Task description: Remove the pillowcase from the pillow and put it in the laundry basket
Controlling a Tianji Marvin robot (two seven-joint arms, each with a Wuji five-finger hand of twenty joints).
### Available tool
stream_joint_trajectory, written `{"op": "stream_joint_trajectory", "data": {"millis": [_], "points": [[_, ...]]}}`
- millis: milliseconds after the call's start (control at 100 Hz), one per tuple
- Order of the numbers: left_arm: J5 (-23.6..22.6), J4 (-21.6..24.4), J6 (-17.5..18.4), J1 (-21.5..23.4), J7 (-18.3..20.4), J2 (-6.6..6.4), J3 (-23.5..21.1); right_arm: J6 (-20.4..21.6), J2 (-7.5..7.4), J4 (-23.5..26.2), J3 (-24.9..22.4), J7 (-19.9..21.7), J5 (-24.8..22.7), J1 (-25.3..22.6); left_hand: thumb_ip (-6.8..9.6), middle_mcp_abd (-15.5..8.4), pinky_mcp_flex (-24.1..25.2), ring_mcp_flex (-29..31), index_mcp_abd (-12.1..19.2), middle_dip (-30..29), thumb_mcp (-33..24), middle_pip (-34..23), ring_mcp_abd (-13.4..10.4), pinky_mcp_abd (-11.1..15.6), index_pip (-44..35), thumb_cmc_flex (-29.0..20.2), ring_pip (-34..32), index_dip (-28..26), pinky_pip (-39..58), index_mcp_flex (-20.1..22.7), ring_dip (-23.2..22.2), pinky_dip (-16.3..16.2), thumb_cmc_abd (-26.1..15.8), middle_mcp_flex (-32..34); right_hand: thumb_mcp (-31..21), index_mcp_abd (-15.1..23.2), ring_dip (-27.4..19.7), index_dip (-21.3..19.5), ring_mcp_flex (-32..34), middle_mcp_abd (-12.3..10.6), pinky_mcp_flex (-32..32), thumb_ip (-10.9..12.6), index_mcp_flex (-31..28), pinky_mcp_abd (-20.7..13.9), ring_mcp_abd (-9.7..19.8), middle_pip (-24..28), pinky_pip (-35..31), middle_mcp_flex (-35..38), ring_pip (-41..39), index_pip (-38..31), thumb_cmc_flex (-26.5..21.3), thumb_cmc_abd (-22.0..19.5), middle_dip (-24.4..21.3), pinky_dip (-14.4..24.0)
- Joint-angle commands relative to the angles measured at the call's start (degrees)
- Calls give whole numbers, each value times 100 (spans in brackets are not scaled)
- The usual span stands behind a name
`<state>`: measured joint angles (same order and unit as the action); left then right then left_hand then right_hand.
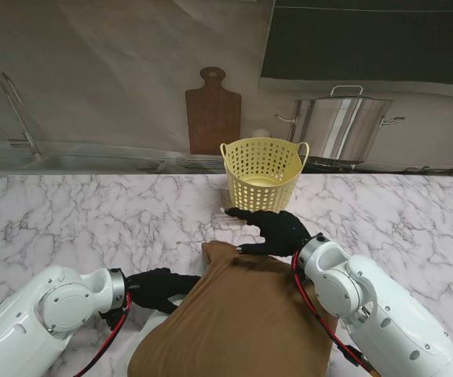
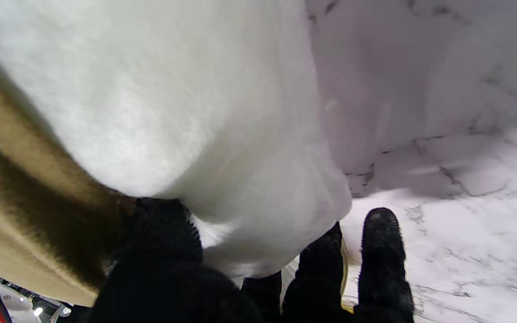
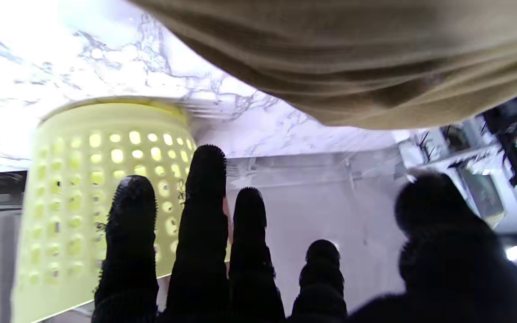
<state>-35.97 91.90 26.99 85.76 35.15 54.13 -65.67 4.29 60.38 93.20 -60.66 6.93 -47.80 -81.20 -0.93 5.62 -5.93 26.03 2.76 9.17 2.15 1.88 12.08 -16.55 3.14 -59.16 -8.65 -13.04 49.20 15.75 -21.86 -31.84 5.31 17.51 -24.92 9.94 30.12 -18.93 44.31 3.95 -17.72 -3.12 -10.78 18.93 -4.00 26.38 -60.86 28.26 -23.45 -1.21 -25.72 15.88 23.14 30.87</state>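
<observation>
The pillow lies near me at the table's middle, mostly inside a brown pillowcase [image 1: 250, 322] [image 2: 25, 202] [image 3: 352, 58]. A white end of the pillow [image 1: 151, 326] [image 2: 173, 98] sticks out on the left. My left hand [image 1: 157, 287] [image 2: 173, 269], in a black glove, grips that white end at the case's opening, with the thumb on one side and the fingers on the other. My right hand [image 1: 277, 230] [image 3: 222, 251] hovers open over the case's far corner, fingers spread toward the yellow laundry basket [image 1: 261, 177] [image 3: 83, 179]. The basket stands just beyond the pillow.
The marble table [image 1: 93, 220] stretches out to both sides. A wooden cutting board [image 1: 213, 114] leans on the back wall behind the basket. A steel pot [image 1: 344, 126] sits at the back right. A tap [image 1: 18, 110] rises at the back left.
</observation>
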Motion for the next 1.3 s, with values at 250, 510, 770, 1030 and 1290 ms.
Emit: {"op": "stream_joint_trajectory", "data": {"millis": [250,510,770,1030,1290], "points": [[-69,-145,1,158,171,-37,20,302,-81,-351,712,451,-501,610,85,-345,12,153,9,218,-157,-618,-47,-1,-541,-559,-132,-143,-1746,362,-47,25,243,481,-4243,1408,212,-651,-470,6,382,268,6,216,311,485,362,-827,-576,-101,-2245,898,71,343],[-36,-148,0,158,204,-45,26,474,-157,-404,849,742,-675,705,83,-342,12,149,20,218,-150,-609,-45,6,-547,-554,-129,-147,-1747,369,-46,27,228,477,-4854,1998,7,-734,-857,-117,513,-53,-2682,262,260,92,455,-979,-402,-3346,-3073,1348,-621,399],[-22,-142,-23,159,246,-51,25,518,-218,-244,445,1026,-840,418,81,-327,17,140,15,218,-151,-602,-43,4,-551,-563,-126,-151,-1752,374,-45,29,216,469,-2162,1222,-161,-1058,-1018,-75,810,-527,-3127,409,62,-271,695,-401,63,-5004,-657,1456,-450,437],[7,-147,-14,142,281,-61,56,278,-190,-375,408,925,-752,365,80,-336,17,139,24,218,-149,-598,-50,0,-552,-561,-124,-155,-1756,377,-44,28,204,466,-1860,1269,130,-3584,1463,-742,-202,-472,-2470,539,171,366,375,2745,-339,-5290,-1426,1676,705,565],[38,-168,19,132,290,-68,80,124,-60,-868,658,234,-384,574,80,-352,20,133,33,217,-149,-595,-54,1,-550,-554,-122,-156,-1765,375,-42,27,211,453,-2466,1123,1004,-1417,2787,-762,-1392,-434,-2059,-151,229,2363,-1035,3474,-2233,-3867,-1934,844,1338,557]]}}
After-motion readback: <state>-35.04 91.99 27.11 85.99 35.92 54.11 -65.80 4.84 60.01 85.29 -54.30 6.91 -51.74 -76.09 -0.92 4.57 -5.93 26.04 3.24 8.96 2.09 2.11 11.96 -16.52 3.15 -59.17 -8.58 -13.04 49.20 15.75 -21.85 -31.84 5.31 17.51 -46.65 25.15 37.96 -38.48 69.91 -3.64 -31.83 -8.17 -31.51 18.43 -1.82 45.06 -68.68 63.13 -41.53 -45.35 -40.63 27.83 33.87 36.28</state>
